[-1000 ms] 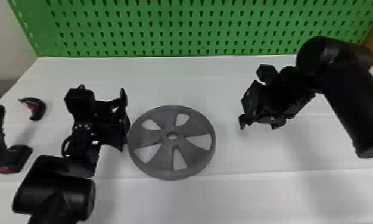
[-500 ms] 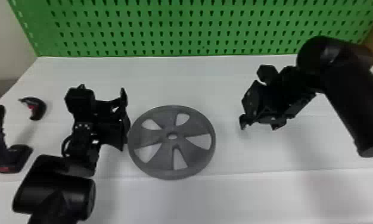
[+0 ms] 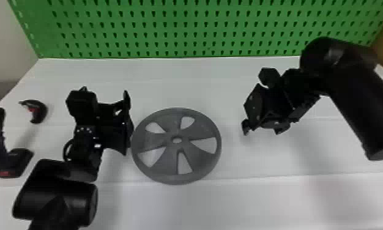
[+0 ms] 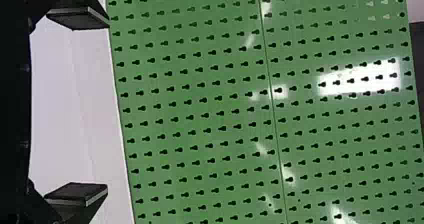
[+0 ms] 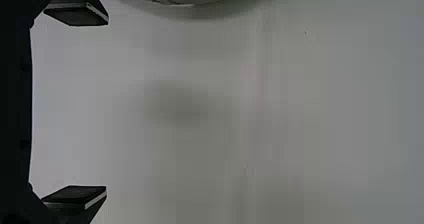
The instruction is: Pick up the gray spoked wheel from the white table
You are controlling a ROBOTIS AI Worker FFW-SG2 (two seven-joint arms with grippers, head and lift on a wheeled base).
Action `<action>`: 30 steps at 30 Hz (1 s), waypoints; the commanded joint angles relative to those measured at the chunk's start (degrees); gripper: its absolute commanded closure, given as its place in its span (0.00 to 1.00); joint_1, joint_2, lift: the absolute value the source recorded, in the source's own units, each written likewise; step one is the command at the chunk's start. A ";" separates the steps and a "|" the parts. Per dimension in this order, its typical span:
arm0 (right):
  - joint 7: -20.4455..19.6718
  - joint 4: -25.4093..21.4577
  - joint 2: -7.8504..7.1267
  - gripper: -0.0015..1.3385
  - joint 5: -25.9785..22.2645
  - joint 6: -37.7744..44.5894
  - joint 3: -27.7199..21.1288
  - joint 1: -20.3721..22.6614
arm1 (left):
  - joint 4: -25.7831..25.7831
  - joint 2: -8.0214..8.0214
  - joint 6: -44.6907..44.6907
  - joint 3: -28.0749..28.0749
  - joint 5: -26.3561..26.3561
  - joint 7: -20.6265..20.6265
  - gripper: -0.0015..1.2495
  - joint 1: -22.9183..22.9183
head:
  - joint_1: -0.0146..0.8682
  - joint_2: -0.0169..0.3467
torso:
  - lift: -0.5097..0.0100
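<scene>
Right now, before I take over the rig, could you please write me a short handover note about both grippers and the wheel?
Left gripper: open, empty, just left of the wheel; touching or not, I cannot tell.
Right gripper: open, empty, off to the wheel's right.
Gray spoked wheel: flat on the white table, between the arms.
Done: no grasp yet.
Left to do: grip the wheel and lift it.

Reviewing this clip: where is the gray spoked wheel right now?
In the head view, the gray spoked wheel lies flat on the white table near the middle, between the left gripper and the right gripper.
</scene>
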 commanded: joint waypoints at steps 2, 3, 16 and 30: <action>0.01 -0.09 0.77 0.08 -2.77 0.08 2.91 -0.61 | 0.00 0.00 0.00 0.00 -0.02 -0.02 0.10 0.00 | 0.89 0.15 | 0.78; 0.01 -0.17 0.85 0.08 -3.30 0.08 3.26 -0.70 | 0.00 0.00 0.00 0.00 0.06 -0.02 0.10 0.00 | 0.89 0.15 | 0.78; -0.08 -0.88 2.70 0.08 -8.84 -0.18 9.94 -1.93 | 0.00 0.00 0.00 -0.09 0.06 0.07 0.10 -0.18 | 0.89 0.15 | 0.78; -0.08 -1.05 3.14 0.08 -14.73 -2.55 18.29 -3.34 | 0.00 0.00 0.00 -0.18 0.06 0.07 0.10 -0.44 | 0.89 0.15 | 0.78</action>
